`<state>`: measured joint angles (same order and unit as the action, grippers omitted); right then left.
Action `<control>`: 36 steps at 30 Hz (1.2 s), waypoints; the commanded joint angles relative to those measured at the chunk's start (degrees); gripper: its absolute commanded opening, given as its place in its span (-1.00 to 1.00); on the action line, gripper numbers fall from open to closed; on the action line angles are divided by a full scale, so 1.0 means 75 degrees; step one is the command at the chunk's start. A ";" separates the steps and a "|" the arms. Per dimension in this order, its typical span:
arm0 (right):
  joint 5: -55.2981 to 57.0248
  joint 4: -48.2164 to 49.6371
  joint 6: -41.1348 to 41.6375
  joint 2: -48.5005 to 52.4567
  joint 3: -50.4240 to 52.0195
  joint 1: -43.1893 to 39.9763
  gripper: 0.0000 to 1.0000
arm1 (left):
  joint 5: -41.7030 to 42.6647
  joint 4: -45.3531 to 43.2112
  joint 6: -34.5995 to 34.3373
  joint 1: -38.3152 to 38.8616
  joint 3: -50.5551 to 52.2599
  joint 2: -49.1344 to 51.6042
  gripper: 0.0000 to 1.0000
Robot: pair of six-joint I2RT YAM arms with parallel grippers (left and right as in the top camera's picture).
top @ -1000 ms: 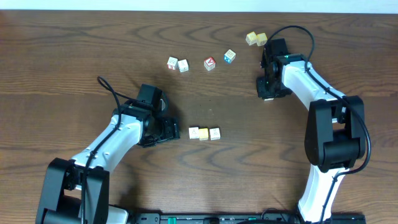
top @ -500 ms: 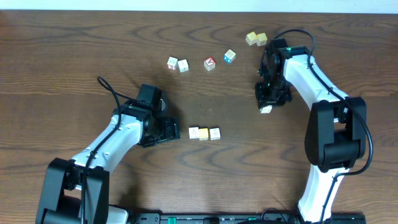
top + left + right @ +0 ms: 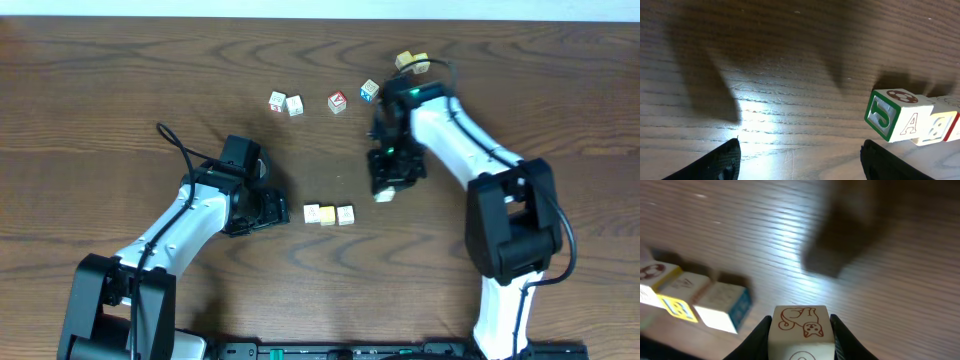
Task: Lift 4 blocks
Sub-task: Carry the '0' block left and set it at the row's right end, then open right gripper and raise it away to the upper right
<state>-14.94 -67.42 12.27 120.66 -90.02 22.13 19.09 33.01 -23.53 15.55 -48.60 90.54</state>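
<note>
**Desk:** What's the right gripper (image 3: 385, 187) doing?

**Me:** I've got it clamped on a cream block (image 3: 801, 328), one finger on each side. A red animal drawing faces my wrist camera. From overhead it sits to the right of the row of three blocks (image 3: 328, 214) and a little farther back, near them but apart. I can't tell whether it clears the wood.

**Desk:** And the row?

**Me:** The blocks touch side by side: cream, yellow-topped, cream.

**Desk:** And the left gripper (image 3: 799, 150)?

**Me:** Its jaws are spread wide with nothing in them, low over the table (image 3: 120, 90) just left of the row. The closest block there shows a green-framed J.

**Desk:** Anything else?

**Me:** On the far side I see a whitish pair (image 3: 278, 101), a red-faced cube (image 3: 337, 102), a blue-faced cube (image 3: 370, 91) and a yellow pair (image 3: 405, 60).
</note>
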 commanded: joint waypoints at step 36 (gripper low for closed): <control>0.0385 -0.1061 0.0574 -0.0146 -0.1084 -0.0198 -0.02 | -0.0099 0.0020 0.0073 0.0023 -0.0079 -0.0041 0.54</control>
<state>-12.86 -73.41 20.43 120.68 -92.84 25.39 19.11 33.08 -23.53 15.55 -48.60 90.54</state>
